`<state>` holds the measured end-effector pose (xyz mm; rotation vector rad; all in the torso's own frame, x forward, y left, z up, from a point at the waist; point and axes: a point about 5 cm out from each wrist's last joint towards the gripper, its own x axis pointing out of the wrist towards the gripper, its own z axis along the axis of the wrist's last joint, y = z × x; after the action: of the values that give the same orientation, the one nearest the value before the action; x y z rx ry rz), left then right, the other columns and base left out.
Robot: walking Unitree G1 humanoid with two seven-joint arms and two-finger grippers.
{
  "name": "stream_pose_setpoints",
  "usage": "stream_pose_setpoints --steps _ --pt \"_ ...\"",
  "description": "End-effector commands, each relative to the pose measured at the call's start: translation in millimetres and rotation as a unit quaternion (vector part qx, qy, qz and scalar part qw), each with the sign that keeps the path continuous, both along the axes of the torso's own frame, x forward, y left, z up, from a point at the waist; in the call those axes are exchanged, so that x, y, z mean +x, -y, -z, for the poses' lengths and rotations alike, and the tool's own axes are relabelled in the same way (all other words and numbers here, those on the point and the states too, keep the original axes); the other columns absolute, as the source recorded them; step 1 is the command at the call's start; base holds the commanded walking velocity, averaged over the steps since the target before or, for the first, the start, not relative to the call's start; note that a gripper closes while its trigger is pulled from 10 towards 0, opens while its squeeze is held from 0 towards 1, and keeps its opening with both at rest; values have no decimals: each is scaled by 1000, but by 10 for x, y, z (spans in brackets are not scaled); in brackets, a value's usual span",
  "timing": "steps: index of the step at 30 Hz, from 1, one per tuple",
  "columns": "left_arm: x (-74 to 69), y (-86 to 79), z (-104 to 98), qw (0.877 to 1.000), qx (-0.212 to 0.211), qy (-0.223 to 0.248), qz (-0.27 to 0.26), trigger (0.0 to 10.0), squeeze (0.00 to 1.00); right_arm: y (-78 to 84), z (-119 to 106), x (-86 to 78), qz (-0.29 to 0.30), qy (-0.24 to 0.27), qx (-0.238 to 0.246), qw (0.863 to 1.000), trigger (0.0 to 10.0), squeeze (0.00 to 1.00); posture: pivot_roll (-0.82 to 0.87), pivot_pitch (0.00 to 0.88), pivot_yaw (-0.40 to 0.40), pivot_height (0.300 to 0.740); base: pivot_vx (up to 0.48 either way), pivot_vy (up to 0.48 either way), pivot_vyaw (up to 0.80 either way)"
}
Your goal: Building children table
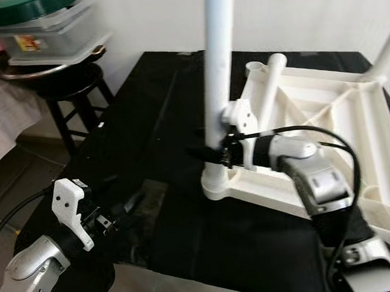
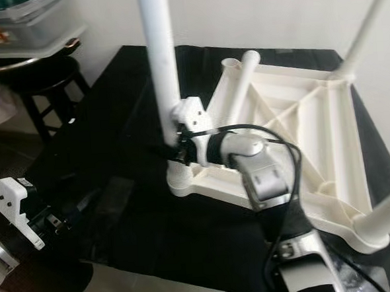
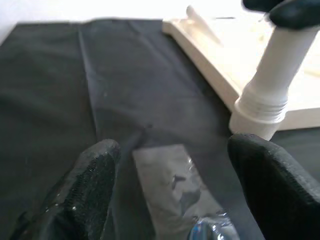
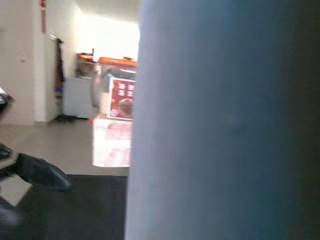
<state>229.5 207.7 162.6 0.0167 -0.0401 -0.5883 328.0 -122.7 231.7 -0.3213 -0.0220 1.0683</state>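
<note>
At the centre of the left eye view we see the white plastic table top [image 1: 325, 111] lying upside down on a black cloth [image 1: 147, 122], its underside moulded with raised ribs that run diagonally between the corners. The plastic looks smooth and slightly glossy. A round white leg [image 1: 218, 72] stands upright in the near-left corner socket, which ends in a ringed collar. A second leg [image 1: 383, 58] rises at the upper right of the frame, and a shorter tube [image 1: 267, 82] leans on the frame just behind the first leg.

The right gripper [image 1: 215, 151], in the middle of the frame, has its black fingers closed around the lower part of the upright leg, just above the collar; in the right wrist view the pale tube [image 4: 220, 120] stands directly before the lens.

The left gripper [image 3: 175, 180], at the lower left of the left eye view, hangs over the cloth with its two textured black fingers [image 3: 90, 185] spread apart and grasping nothing. Between them in the left wrist view lies a crinkled clear plastic bag [image 3: 175, 185] on the cloth.

The cloth is matt and creased in long folds. At the upper left of the left eye view a dark wooden stool [image 1: 72, 94] carries a metal tray and a clear container [image 1: 42, 29] with a green lid. A pale wall [image 1: 306, 10] fills the top of the frame.
</note>
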Motion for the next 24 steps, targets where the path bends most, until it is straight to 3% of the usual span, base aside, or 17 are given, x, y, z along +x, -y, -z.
stream_pose_setpoints --steps 1,2,3,7,8,9,10,11,15,24 --pt "6 46 83 1000 2 -23 -14 10000 0 107 -30 14 18 0 5 1000 10000 0 41 97 -1 740 0 0 0" --pt "6 46 83 1000 2 -23 -14 10000 0 107 -30 14 18 0 5 1000 10000 0 41 97 -1 740 0 0 0" --pt "9 61 88 999 -4 -25 -21 10000 0 97 -39 17 32 -8 34 999 10000 1000 40 96 -3 740 0 0 0" --pt "11 66 90 999 -7 -23 -30 10000 0 75 -18 -21 29 -24 58 998 10000 1000 40 96 -3 740 0 0 0" --pt "12 61 97 999 -13 -20 -42 10000 0 15 47 -186 -11 -56 85 995 10000 1000 37 96 -2 740 0 0 0" --pt "12 61 97 999 -13 -20 -42 10000 0 15 47 -186 -11 -56 85 995 10000 1000 37 96 -2 740 0 0 0" --pt "10 58 103 999 -16 -21 -44 10000 0 0 98 -326 -52 -74 78 993 10000 1000 32 96 -1 740 0 0 0" --pt "10 58 103 999 -16 -21 -44 10000 0 0 98 -326 -52 -74 78 993 10000 1000 32 96 -1 740 0 0 0" --pt "11 64 114 998 -21 -25 -44 10000 0 28 197 -608 -123 -110 59 984 10000 1000 26 93 -2 740 0 0 0" --pt "36 102 141 998 -17 -32 -53 10000 0 152 414 -620 22 -137 93 986 10000 1000 -7 102 -11 740 0 0 0"
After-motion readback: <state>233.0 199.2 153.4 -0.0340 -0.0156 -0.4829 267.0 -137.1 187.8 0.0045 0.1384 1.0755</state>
